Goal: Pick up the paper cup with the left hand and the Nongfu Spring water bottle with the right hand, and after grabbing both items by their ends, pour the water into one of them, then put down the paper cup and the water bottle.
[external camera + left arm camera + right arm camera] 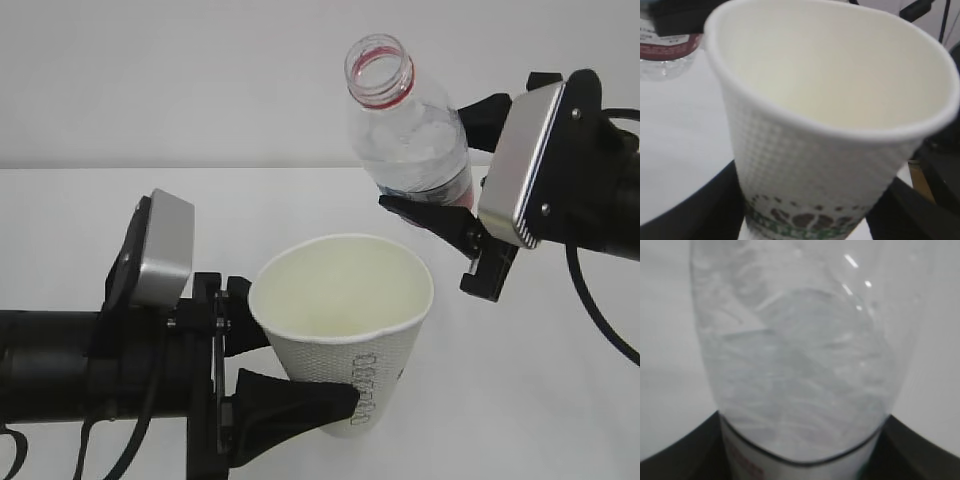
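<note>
Hovering above paper cup [345,320]: water bottle [410,125].

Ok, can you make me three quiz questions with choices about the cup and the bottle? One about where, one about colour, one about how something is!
1. Where is the clear plastic water bottle?
A. lying on the table
B. held up in the air, above and right of the white paper cup
C. inside the cup

2. What colour is the ring on the bottle's neck?
A. red
B. blue
C. green

3. How is the bottle's mouth?
A. capped
B. open, no cap
C. covered by fingers

Answers: 1 B, the right hand's fingers hold it aloft; 2 A, a red band circles the neck; 3 B, its round opening shows.
</note>
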### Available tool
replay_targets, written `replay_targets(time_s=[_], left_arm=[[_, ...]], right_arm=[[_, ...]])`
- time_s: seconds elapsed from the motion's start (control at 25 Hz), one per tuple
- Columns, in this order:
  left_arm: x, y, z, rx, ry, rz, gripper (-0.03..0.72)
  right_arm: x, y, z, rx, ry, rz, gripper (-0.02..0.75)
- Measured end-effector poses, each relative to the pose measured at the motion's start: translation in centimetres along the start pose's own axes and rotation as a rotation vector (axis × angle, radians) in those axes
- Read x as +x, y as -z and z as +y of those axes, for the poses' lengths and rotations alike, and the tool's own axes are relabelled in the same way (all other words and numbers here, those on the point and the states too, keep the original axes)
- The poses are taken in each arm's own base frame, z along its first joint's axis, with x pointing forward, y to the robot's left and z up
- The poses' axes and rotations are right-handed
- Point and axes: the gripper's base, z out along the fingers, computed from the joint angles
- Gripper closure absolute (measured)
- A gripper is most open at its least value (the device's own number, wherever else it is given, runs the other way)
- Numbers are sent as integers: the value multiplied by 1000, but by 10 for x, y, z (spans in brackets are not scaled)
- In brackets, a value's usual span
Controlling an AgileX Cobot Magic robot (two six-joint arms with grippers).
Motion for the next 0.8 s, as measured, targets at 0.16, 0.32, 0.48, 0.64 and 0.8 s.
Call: replay_targets(time_s=[0.16,0.32,0.48,0.64,0.8], left_arm=[[-1,0,3,-33,-21,-15,188],[-3,0,7,-73,-33,-35,190],[-4,1,11,-125,-44,-45,193],[-4,1,14,-159,-33,-46,196],[-4,1,15,-161,-36,-45,196]], right_arm=[[2,0,-4,49,15,18,252],[2,0,-7,78,49,28,252],[3,1,-10,107,75,37,252],[4,1,-12,128,99,47,252],[5,1,-14,152,123,60,253]])
